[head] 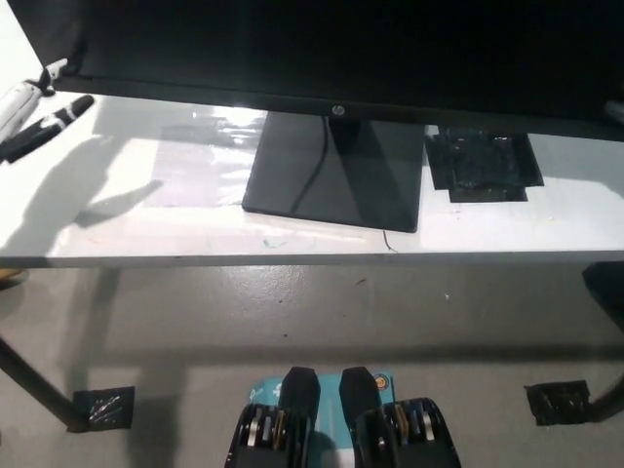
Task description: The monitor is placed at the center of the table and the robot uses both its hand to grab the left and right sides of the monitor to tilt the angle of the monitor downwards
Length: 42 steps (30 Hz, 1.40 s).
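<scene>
1. The monitor (331, 49) stands mid-table, its square base (336, 175) near the table's (127, 214) front edge.
2. The left hand (34, 107) sits at the monitor's lower left corner — fingers against the bezel, grip unclear.
3. The right hand (614, 110) barely shows at the right edge — finger state cannot be told.
4. A black patch (483, 166) lies beside the base.

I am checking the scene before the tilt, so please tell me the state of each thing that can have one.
monitor: screen dark, upright on its stand base, on the white table.
left hand: at the monitor's left edge; grip unclear.
right hand: barely visible at the monitor's right edge; grip unclear.
black tape patch: flat on the table.
</scene>
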{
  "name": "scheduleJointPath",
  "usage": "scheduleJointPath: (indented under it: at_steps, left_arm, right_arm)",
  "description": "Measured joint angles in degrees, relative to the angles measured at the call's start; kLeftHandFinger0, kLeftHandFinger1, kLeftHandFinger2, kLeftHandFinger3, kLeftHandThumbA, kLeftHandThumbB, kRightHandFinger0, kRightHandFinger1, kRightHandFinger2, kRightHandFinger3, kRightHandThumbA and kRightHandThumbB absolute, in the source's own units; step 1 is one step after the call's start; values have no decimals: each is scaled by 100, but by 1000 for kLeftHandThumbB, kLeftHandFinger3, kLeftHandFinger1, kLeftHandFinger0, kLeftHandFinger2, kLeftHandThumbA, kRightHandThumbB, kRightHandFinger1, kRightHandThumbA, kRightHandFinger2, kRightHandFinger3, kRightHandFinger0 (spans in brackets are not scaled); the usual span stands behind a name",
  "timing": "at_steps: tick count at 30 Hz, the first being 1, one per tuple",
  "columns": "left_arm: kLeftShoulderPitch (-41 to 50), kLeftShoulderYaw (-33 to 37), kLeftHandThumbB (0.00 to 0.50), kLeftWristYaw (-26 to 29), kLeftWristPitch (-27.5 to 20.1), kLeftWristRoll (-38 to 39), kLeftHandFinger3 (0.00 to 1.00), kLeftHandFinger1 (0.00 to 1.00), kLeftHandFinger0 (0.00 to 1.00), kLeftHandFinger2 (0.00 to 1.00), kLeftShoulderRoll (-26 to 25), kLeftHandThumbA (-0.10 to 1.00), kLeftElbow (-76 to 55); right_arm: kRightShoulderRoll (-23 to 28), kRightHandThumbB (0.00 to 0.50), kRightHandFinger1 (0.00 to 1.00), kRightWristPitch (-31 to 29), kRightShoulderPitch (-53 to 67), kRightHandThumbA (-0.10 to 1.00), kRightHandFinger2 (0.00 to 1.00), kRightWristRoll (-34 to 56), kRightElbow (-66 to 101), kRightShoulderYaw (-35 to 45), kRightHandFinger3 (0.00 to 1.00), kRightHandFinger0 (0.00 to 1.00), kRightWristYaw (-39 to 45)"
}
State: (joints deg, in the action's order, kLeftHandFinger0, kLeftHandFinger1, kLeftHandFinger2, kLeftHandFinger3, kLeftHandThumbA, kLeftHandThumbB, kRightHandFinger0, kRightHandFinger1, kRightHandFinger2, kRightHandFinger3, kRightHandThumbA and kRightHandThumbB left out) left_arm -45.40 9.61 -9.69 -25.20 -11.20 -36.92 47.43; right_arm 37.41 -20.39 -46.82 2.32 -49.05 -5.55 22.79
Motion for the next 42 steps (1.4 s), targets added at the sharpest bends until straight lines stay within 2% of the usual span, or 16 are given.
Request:
scheduleJointPath:
  at_steps: [1, 2, 5, 8, 9, 14, 17, 20, 22, 25, 27, 28, 30, 33, 36, 42]
  left_arm:
    - [157, -52, 428, -8, 5, 18, 1000, 1000, 1000, 1000, 0, 994, -80]
    - [323, -116, 421, -18, 11, 50, 1000, 1000, 1000, 1000, -1, 1000, -191]
    - [933, -358, 449, -48, 32, 152, 1000, 1000, 1000, 1000, -1, 1000, -671]
    - [1535, -610, 449, -54, 46, 267, 1000, 1000, 1000, 1000, 0, 1000, -1218]
    - [1694, -673, 425, -55, 56, 298, 1000, 1000, 1000, 1000, 1, 1000, -1351]
    - [2691, -1087, 407, -55, 128, 595, 1000, 1000, 1000, 1000, 30, 1000, -2454]
    - [3298, -1317, 374, -55, 171, 808, 1000, 1000, 1000, 1000, 82, 1000, -3190]
    - [3861, -1408, 386, -54, 205, 1016, 1000, 1000, 1000, 1000, 134, 1000, -3922]
    - [4139, -1425, 429, -53, 228, 1092, 1000, 1000, 1000, 1000, 188, 1000, -4291]
    - [4514, -1407, 390, -52, 274, 1169, 1000, 1000, 1000, 1000, 388, 1000, -4901]
    - [4700, -1345, 385, -53, 289, 1227, 1000, 1000, 1000, 1000, 569, 1000, -5268]
    - [4772, -1291, 356, -53, 305, 1258, 1000, 1000, 1000, 1000, 669, 1000, -5480]
    - [4892, -1123, 357, -54, 331, 1337, 1000, 1000, 1000, 1000, 966, 1000, -5975]
    - [4902, -776, 359, -55, 334, 1406, 1000, 1000, 1000, 1000, 1539, 1000, -6278]
    - [4833, -524, 359, -54, 250, 1393, 1000, 1000, 1000, 1000, 2129, 1000, -5796]
    - [4742, -458, 326, -3, 129, 1110, 1000, 1000, 1000, 1000, 2581, 1000, -4300]
  right_arm:
    - [-1, 500, 1000, 50, 139, 758, 1000, 92, 101, 84, 1000, 1000, 69]
    - [1, 500, 1000, 106, 319, 838, 1000, 214, 231, 185, 1000, 1000, 154]
    - [1, 492, 1000, 219, 824, 949, 1000, 518, 699, 487, 1000, 1000, 340]
    - [-15, 497, 1000, 354, 1374, 958, 1000, 821, 1181, 805, 1000, 1000, 429]
    - [-16, 409, 1000, 386, 1515, 1000, 1000, 897, 1299, 879, 1000, 1000, 467]
    - [-183, 426, 1000, 520, 2368, 1000, 1000, 1271, 2277, 1300, 1000, 1000, 514]
    - [-356, 494, 1000, 571, 2866, 1000, 1000, 1478, 2961, 1496, 1000, 1000, 507]
    - [-543, 500, 1000, 578, 3336, 1000, 1000, 1650, 3637, 1652, 1000, 1000, 487]
    - [-694, 500, 1000, 580, 3558, 1000, 1000, 1729, 4044, 1690, 1000, 1000, 468]
    - [-1023, 500, 1000, 577, 3893, 1000, 1000, 1763, 4651, 1683, 1000, 1000, 422]
    - [-1361, 490, 1000, 570, 4088, 1000, 1000, 1752, 5085, 1637, 1000, 1000, 372]
    - [-1586, 425, 1000, 565, 4196, 1000, 1000, 1740, 5325, 1600, 1000, 1000, 349]
    - [-2125, 384, 1000, 452, 4386, 1000, 1000, 1650, 5750, 1487, 1000, 1000, 253]
    - [-3091, 400, 1000, 180, 4490, 1000, 1000, 1356, 5797, 1310, 1000, 1000, 143]
    - [-3801, 381, 1000, -67, 4416, 1000, 1000, 989, 5227, 1239, 1000, 1000, -2]
    - [-4060, 345, 1000, -195, 4096, 1000, 1000, 361, 3759, 1218, 1000, 1000, -430]
